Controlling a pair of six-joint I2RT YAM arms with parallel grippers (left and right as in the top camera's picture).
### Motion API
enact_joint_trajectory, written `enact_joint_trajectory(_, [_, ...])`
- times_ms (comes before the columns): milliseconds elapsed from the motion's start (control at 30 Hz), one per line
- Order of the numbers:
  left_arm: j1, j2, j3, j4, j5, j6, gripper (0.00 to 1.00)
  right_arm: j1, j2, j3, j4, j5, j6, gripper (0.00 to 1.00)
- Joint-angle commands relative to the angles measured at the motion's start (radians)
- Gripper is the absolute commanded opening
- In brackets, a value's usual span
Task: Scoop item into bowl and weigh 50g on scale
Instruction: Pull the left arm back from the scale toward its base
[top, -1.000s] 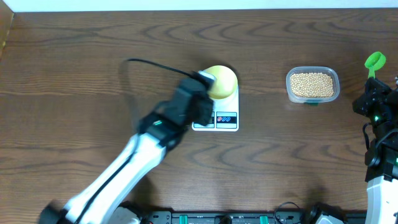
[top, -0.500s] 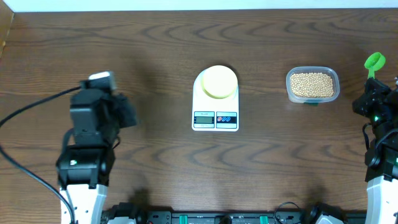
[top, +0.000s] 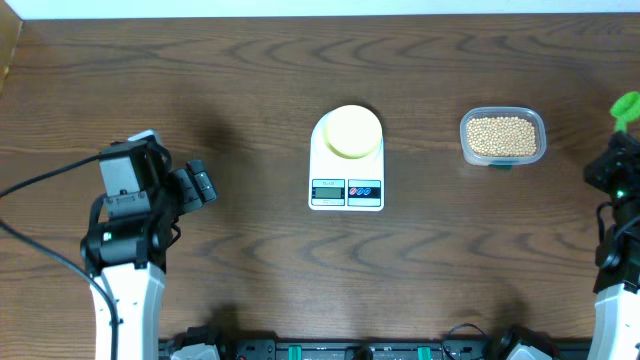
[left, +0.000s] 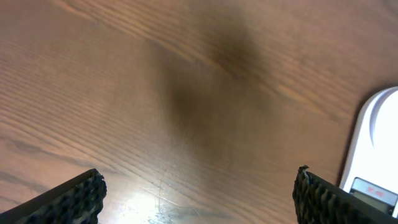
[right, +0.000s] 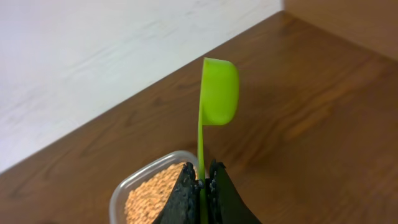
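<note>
1. Tabletop (top: 250, 80): dark brown wood grain, carrying everything listed below

2. Left arm (top: 125, 260): white and black, rising from the near left edge, with a black cable looping off to the left. It stands well apart from the scale

3. Right arm (top: 620, 230): at the far right edge, to the right of the tub

4. Scale (top: 346, 190): white, rounded-rectangular, at the middle of the tabletop, its display and buttons along the near edge. One white corner shows at the right edge of the left wrist view (left: 379, 137)

5. Tub (top: 503, 111): clear plastic, rectangular with rounded corners, to the right of the scale and apart from it. It is also seen low in the right wrist view (right: 134, 186)

6. Bowl (top: 352, 132): small, round, pale yellow, sitting on the scale's platform behind the display

7. Left claw (left: 199, 186) (top: 197, 184): fingers spread wide, one at each lower corner of the wrist view, bare wood between them and nothing held. In the overhead view it points right, toward the scale

8. Right claw (right: 200, 186): black fingers pinched tight on the handle of the scoop

9. Scoop (right: 219, 93): bright green plastic, its handle upright and its cup at the top above the fingers. It shows as a green spot at the right edge of the overhead view (top: 627, 105)

10. Beans (top: 502, 138): many small, round and tan-yellow, all lying in the tub; whether any are in the bowl or the scoop cannot be told
</note>
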Motion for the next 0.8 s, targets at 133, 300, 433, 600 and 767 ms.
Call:
enact_joint_trajectory(133, [0.005, 0.141, 0.006, -0.005, -0.013, 0.009, 0.98, -0.108, 0.000, 0.015, 0.004, 0.020, 0.042, 0.01])
enact_joint_trajectory(300, [0.005, 0.239, 0.006, -0.004, -0.014, 0.009, 0.98, -0.166, 0.000, 0.015, 0.004, 0.021, 0.106, 0.01])
enact_joint_trajectory(433, [0.005, 0.281, 0.006, 0.024, -0.005, -0.002, 0.98, -0.187, 0.000, 0.015, 0.013, 0.021, 0.158, 0.01])
enact_joint_trajectory(600, [0.005, 0.282, 0.006, 0.153, -0.011, -0.003, 0.98, -0.190, 0.000, 0.015, 0.039, 0.021, 0.180, 0.01])
enact_joint_trajectory(767, [0.006, 0.282, 0.006, 0.191, -0.035, -0.003, 0.98, -0.191, 0.002, 0.015, 0.039, 0.031, 0.180, 0.01])
